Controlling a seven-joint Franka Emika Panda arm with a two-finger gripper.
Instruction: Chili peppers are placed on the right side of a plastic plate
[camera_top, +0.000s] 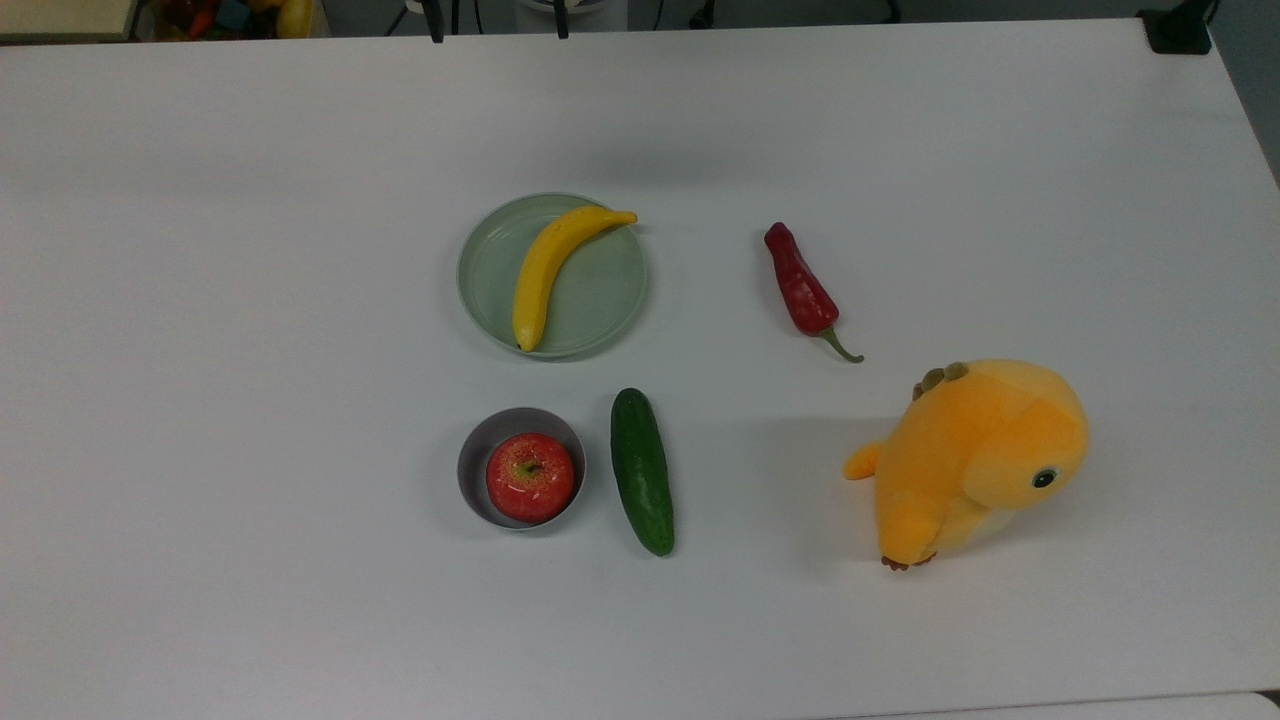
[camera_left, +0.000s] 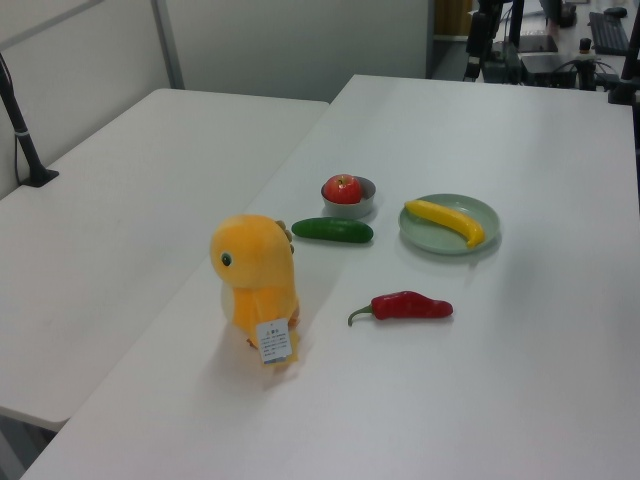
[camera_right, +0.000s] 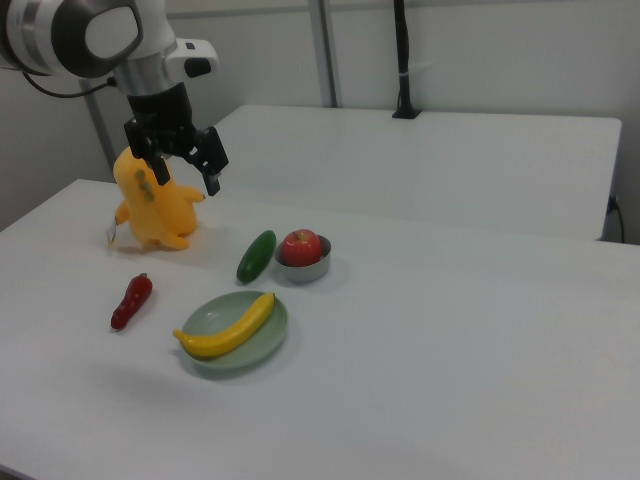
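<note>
The red chili pepper (camera_top: 800, 282) lies flat on the white table (camera_top: 250, 300), right of the middle in the top view. The green plastic plate (camera_top: 602, 290) sits well apart from it, near the middle of that frame, with a yellow banana (camera_top: 545, 270) lying on it.

In the right view the pincer (camera_right: 186, 167) hangs high in the upper left of the frame, in front of the orange plush toy (camera_right: 150, 205). Its two fingers are spread apart and hold nothing.

I think the job has not really begun. The pincer is not yet near the pepper. Next it should come down over the pepper's fat middle, close on it, and lift it. The bare side of the plate, away from the banana, looks like the best spot to set it down.
</note>
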